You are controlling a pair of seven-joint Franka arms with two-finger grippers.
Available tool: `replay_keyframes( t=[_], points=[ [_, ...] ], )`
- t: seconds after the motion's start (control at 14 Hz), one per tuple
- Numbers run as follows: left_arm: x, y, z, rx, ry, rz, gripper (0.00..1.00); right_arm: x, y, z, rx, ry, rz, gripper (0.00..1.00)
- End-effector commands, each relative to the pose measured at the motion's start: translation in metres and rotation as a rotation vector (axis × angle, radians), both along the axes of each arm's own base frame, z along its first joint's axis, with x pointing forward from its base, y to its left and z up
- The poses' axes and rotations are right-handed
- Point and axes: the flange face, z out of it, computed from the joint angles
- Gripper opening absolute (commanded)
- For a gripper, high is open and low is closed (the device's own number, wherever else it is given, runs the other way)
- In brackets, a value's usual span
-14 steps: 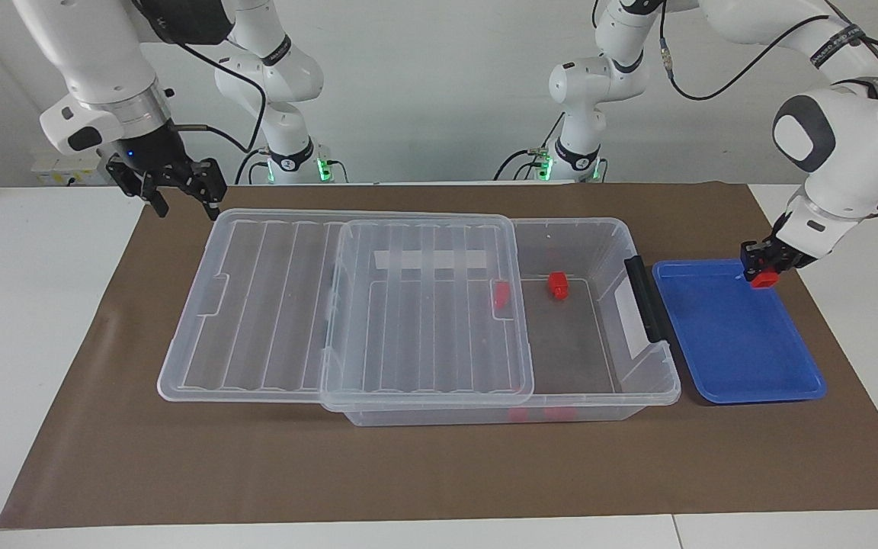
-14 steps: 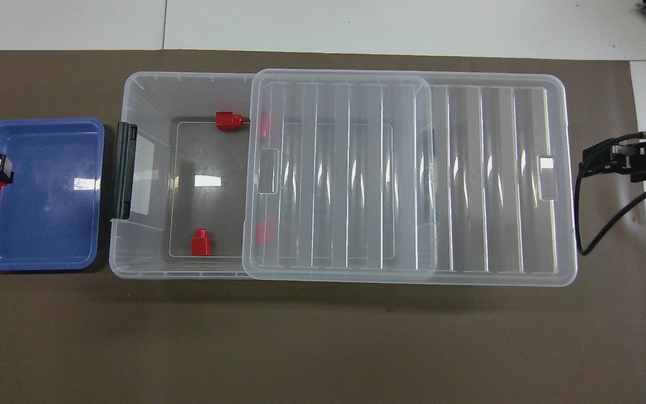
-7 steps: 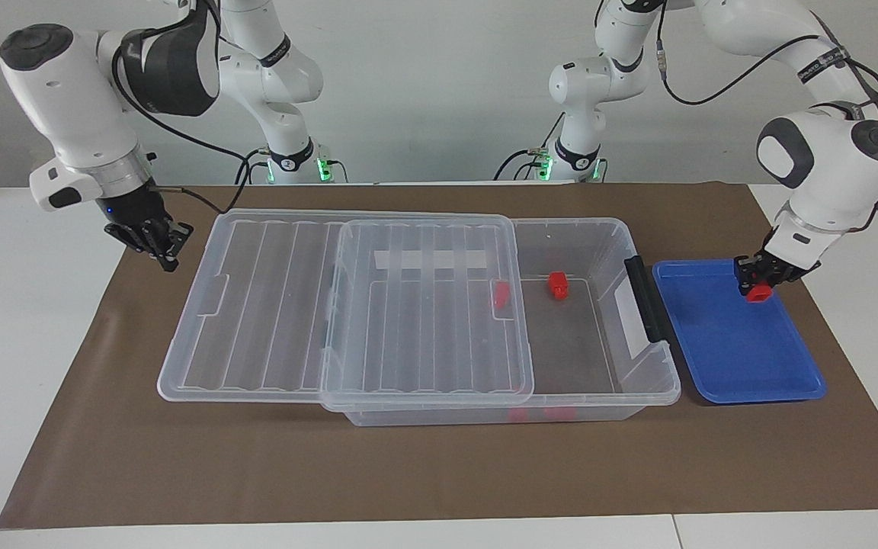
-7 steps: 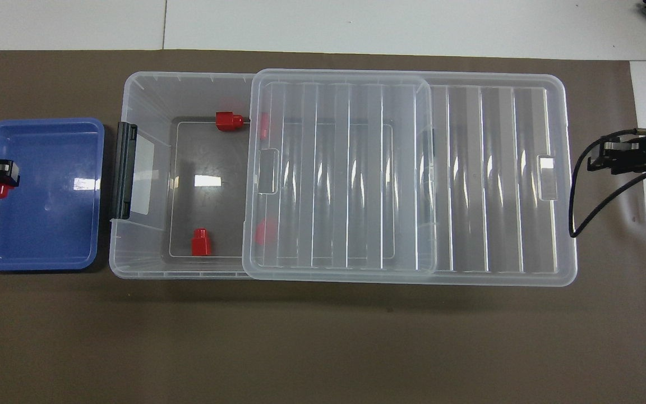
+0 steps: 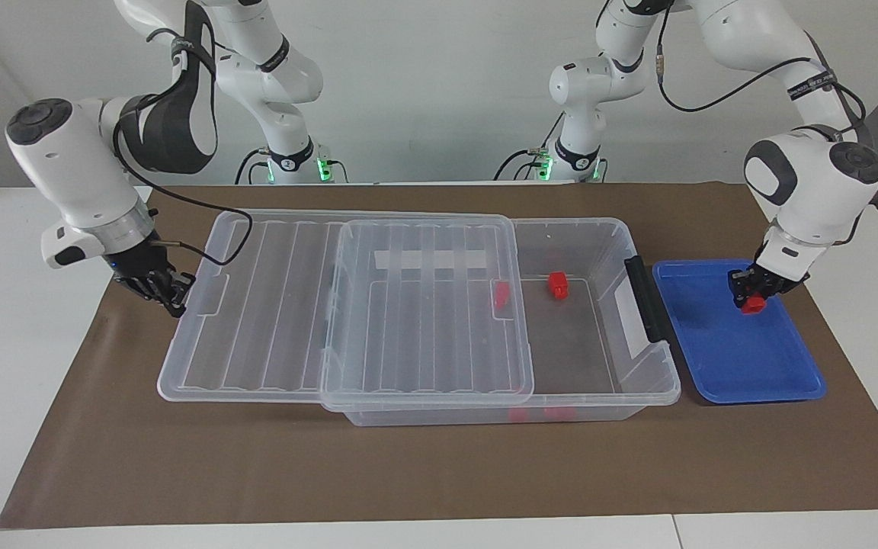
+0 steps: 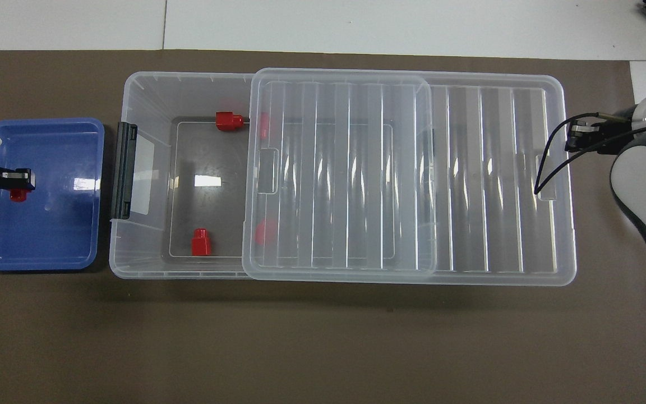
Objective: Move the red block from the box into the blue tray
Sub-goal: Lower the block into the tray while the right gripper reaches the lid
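I've got the left gripper (image 5: 751, 293) clamped on the red block (image 5: 753, 306), low over the blue tray (image 5: 744, 358) — the box (image 5: 599, 335) sits just beside the tray, lid (image 5: 347, 305) slid partway off. My right gripper (image 5: 168, 293) is down at the lid's outer edge; I cannot tell how its fingers stand.

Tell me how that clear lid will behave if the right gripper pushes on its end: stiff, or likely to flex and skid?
The clear lid looks thin, so it probably flexes some, though its ribs should stiffen it lengthwise. It rests slid partway off the box, so an end push from the right gripper likely skids it along the rim. The left gripper holds a red block.
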Motion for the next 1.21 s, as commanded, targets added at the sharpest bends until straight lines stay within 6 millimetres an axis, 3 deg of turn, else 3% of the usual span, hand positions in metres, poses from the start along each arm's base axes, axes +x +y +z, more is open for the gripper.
replay_keyframes(
  t=[0.0,0.21,0.36,0.5,0.71,1.0,1.14],
  points=[
    [-0.003,-0.002,-0.018,-0.025,-0.028,0.103,0.0,0.002,-0.002,0.004,0.009,-0.014,0.008,0.0],
    [-0.007,-0.001,-0.029,-0.121,-0.081,0.446,0.0,0.004,-0.004,0.02,0.004,-0.007,0.012,0.0],
    [-0.008,0.005,-0.028,-0.158,-0.088,0.576,0.0,0.005,-0.005,0.023,-0.01,-0.016,0.039,0.0],
    [-0.014,0.022,-0.031,-0.196,-0.087,0.648,0.0,0.009,-0.007,0.016,-0.034,-0.018,0.057,0.0],
    [-0.016,0.025,-0.032,-0.204,-0.091,0.745,0.0,0.015,-0.016,0.0,-0.037,-0.026,0.046,0.0],
    [-0.023,0.044,-0.032,-0.217,-0.08,0.96,0.0,0.014,-0.014,-0.003,-0.034,-0.007,0.048,0.0],
    [-0.028,0.044,-0.038,-0.228,-0.083,1.122,0.0,0.014,-0.011,-0.002,-0.032,-0.009,0.052,0.0]
  ],
)
